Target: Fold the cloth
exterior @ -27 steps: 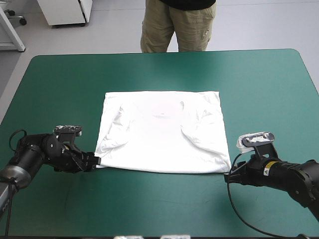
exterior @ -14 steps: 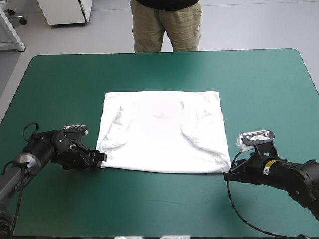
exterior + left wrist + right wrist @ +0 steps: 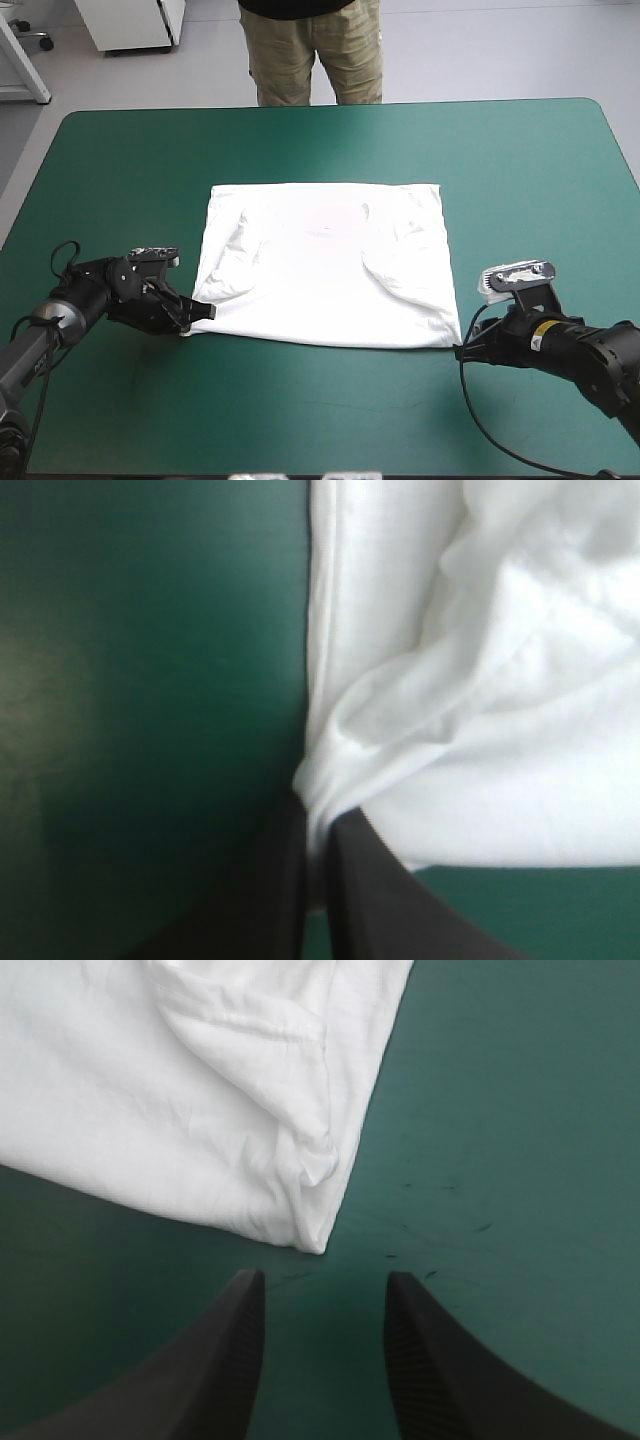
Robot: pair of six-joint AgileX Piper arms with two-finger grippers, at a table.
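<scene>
At the left of the teal-green table cover (image 3: 120,150), the left gripper (image 3: 200,312) was seen at the near-left corner of the T-shirt (image 3: 325,265). Its 2 black fingers (image 3: 375,890) were all but closed, with a pinch of white cloth caught between them and the rest of the shirt spread ahead of the tips. Just before, this gripper had been lying a little short of that corner, beside the hem. It had since been brought forward onto it, so the grasp on this side was judged to be made. The T-shirt itself lay flat at the middle of the table, and no shift in its outline could be noted against the earlier pictures.

On the right, the right gripper (image 3: 322,1278) was held well above the table with its fingers (image 3: 235,1340) standing apart. The near-right corner (image 3: 315,1240) lay just ahead of the gap between them, not yet inside it. Its place was hardly changed from earlier. For the fold, 1 of 2 corners was therefore judged held. The right gripper would need to be advanced and closed before both corners could be lifted together, or the hem might be dragged askew.
</scene>
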